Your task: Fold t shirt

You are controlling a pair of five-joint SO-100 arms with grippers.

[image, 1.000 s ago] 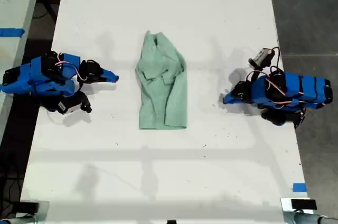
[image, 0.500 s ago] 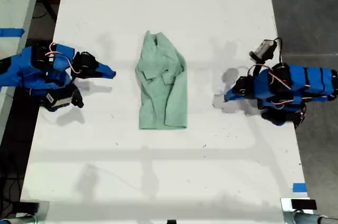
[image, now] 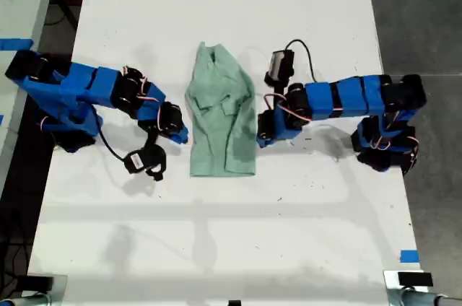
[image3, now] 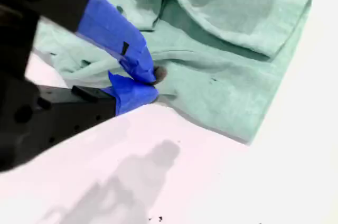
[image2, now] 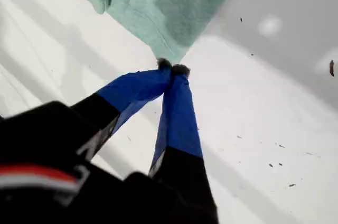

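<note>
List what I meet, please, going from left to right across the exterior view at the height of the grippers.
my second gripper → t shirt → my first gripper

T shirt (image: 221, 115): a small garment of pale mint-green soft cloth, lying flat on a white table (image: 216, 3) near its middle in the exterior view. It is already folded lengthwise into a narrow upright strip, narrower at the far end and squared off at the near hem. A smaller folded flap lies on top across its upper half, leaving creases and slight wrinkles. In the second wrist view the layered edges show, one fold overlapping another; in the first wrist view one corner of it shows.
</note>
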